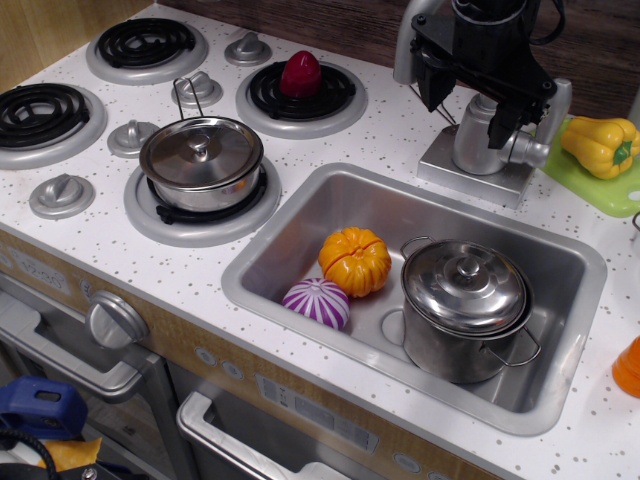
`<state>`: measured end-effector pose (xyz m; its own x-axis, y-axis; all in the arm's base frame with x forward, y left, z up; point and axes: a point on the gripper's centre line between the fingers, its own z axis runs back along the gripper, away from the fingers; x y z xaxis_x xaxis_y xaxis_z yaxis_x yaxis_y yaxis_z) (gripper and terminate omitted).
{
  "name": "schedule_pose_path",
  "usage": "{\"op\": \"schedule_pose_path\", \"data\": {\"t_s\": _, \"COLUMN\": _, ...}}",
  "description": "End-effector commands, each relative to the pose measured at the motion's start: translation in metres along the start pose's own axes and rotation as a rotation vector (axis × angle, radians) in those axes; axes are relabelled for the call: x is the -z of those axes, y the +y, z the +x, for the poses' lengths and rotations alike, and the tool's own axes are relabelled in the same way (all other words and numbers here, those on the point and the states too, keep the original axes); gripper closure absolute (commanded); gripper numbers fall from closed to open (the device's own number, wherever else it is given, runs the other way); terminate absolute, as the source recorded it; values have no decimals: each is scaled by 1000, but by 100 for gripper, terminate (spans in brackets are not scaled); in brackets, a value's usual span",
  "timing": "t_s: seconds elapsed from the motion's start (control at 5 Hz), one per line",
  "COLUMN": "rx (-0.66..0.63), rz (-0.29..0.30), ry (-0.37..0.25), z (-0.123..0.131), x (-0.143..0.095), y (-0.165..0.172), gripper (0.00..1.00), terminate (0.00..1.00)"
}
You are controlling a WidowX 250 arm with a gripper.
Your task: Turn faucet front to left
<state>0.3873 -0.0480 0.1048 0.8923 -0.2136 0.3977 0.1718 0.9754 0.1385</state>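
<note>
No readable writing anywhere you look, the front panel markings are too small to make out. Nearest you, the sink (pixel 300 225) holds a lidded pot (pixel 465 305) at its right side, plus an orange pumpkin (pixel 354 260) and a purple-striped veg (pixel 317 302) side by side at its left. Further left on the counter, a lidded pan (pixel 201 160) sits on a burner, and a red veg (pixel 301 73) sits on the burner behind it. At the far edge behind the sink stands the faucet (pixel 488 140), with your gripper (pixel 478 90) spread wide to the right of the spout. A yellow pepper (pixel 600 143) lies on a green board (pixel 590 188) at the far right edge.
</note>
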Motion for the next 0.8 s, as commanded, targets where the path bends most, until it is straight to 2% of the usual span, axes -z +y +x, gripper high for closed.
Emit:
{"op": "schedule_pose_path", "data": {"t_s": 0.0, "rx": 25, "rz": 8, "ry": -60, "z": 17, "x": -14, "y": 23, "gripper": 0, "terminate": 0}}
{"op": "schedule_pose_path", "data": {"t_s": 0.6, "rx": 84, "rz": 3, "ry": -88, "z": 30, "x": -5, "y": 54, "gripper": 0, "terminate": 0}}
